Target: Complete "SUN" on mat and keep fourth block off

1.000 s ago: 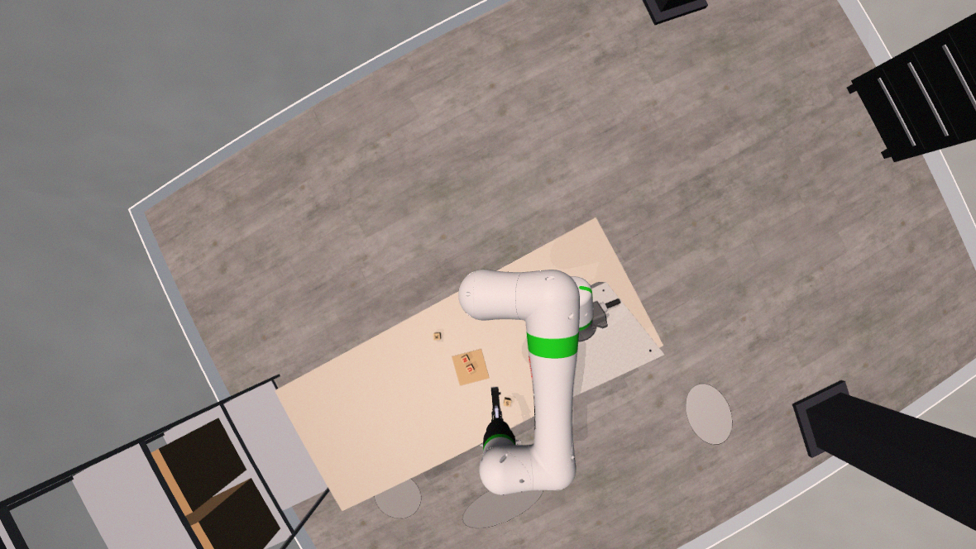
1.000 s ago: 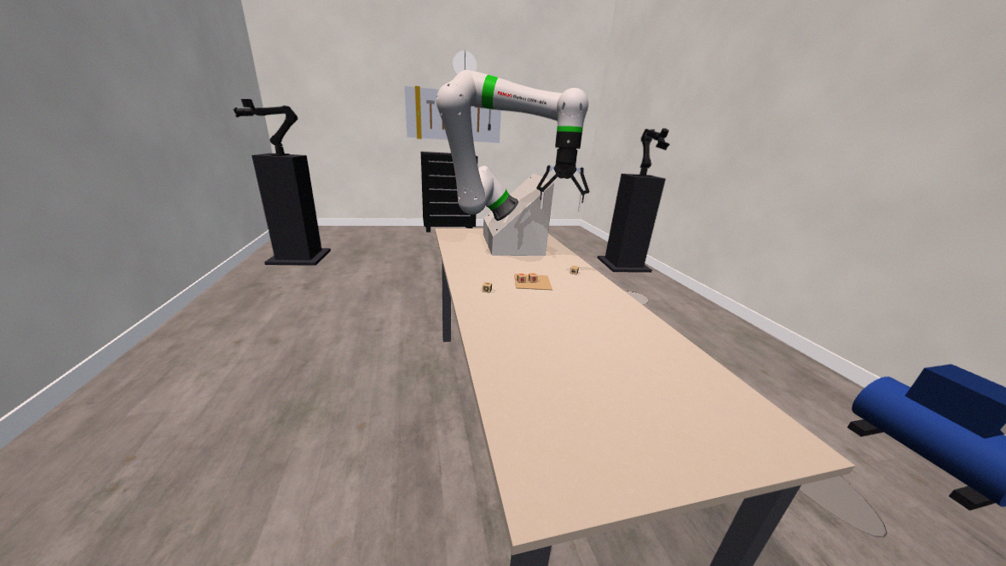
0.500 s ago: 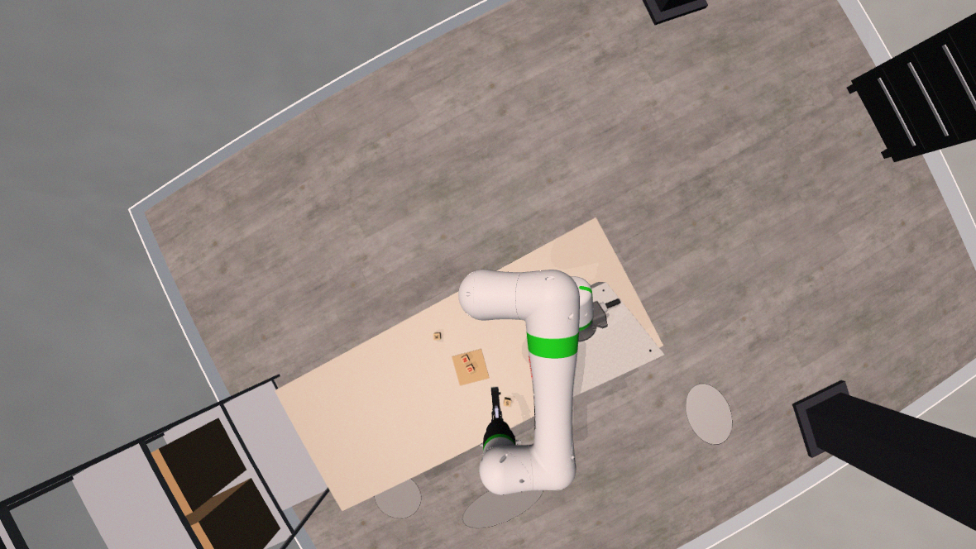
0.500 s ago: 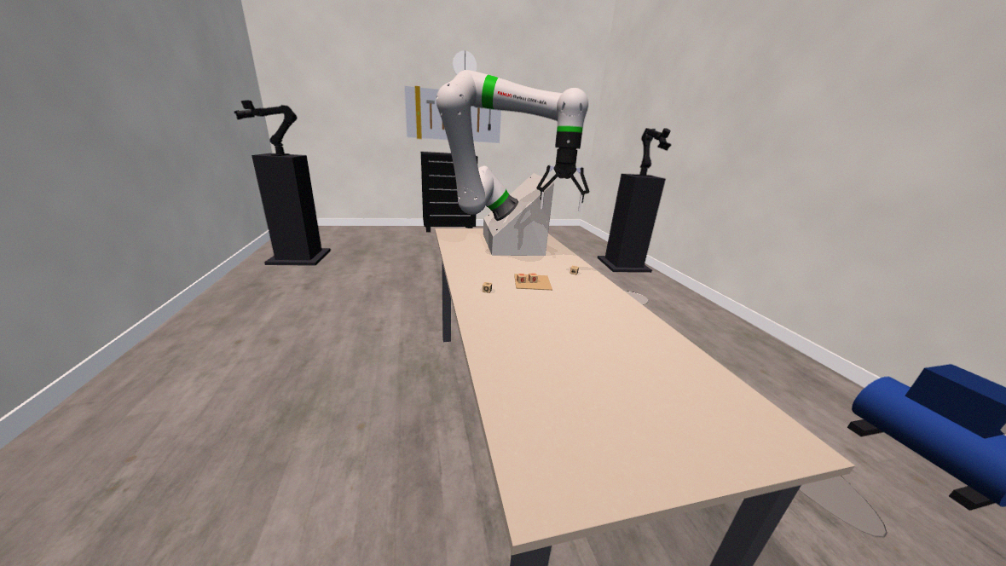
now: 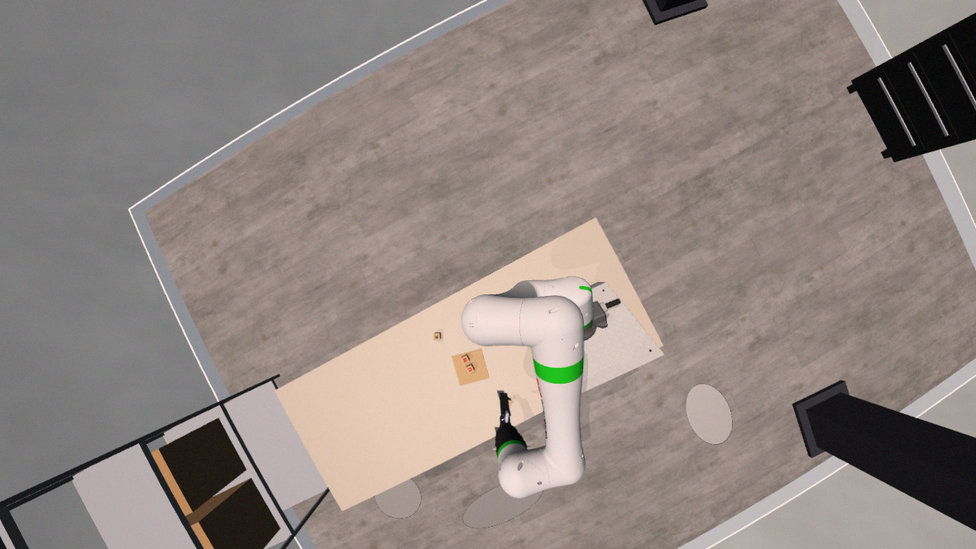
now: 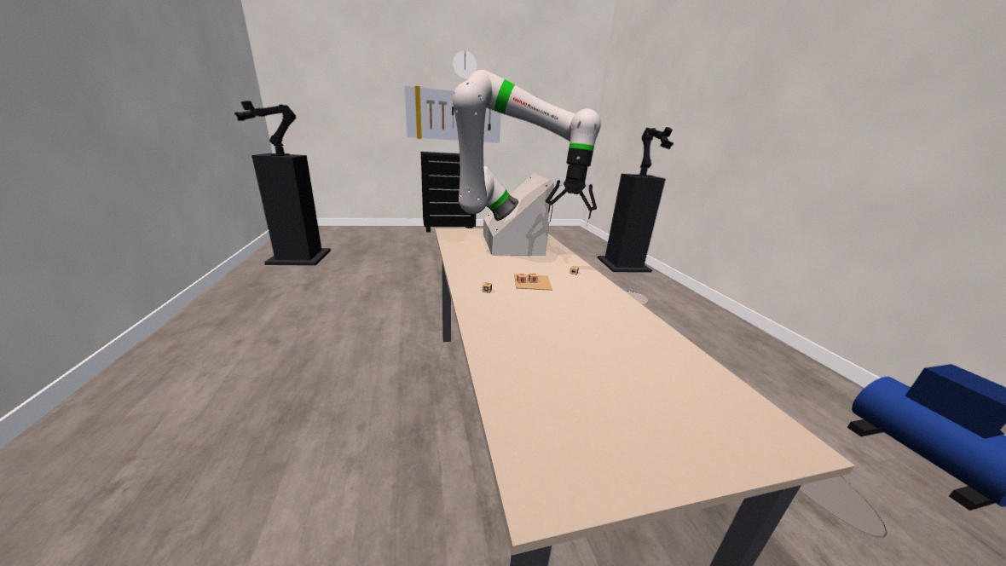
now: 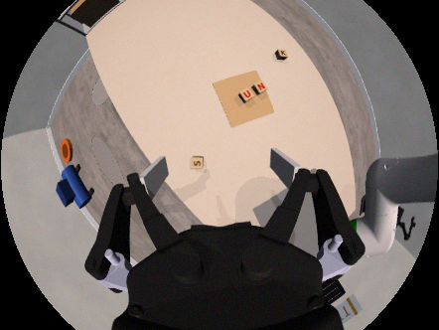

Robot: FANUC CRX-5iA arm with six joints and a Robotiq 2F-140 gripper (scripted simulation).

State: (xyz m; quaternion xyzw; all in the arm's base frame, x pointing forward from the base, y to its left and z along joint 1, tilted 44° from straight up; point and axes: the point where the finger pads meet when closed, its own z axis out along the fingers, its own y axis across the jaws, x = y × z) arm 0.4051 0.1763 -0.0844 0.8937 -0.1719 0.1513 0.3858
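Note:
A small brown mat (image 5: 482, 360) (image 6: 543, 286) (image 7: 228, 112) lies on the long table. Two blocks stand side by side on it, a U block (image 7: 247, 95) (image 6: 522, 279) and an N block (image 7: 260, 87) (image 6: 533, 278), both with red letters. An S block (image 7: 198, 161) (image 6: 574, 270) lies on the bare table beside the mat. A fourth block (image 7: 280, 54) (image 5: 437, 335) (image 6: 487, 286) lies off the mat on the other side; I cannot read its letter. My gripper (image 7: 219, 161) (image 6: 573, 203) (image 5: 503, 396) is open and empty, high above the table, roughly over the S block.
The table (image 6: 598, 394) (image 5: 382, 416) (image 7: 172, 45) is beige and long. The robot's grey base wedge (image 6: 523, 225) stands at its far end. Black pedestals (image 6: 288, 207) (image 6: 633, 222) flank the table on the floor. A blue object (image 6: 935, 422) lies on the floor.

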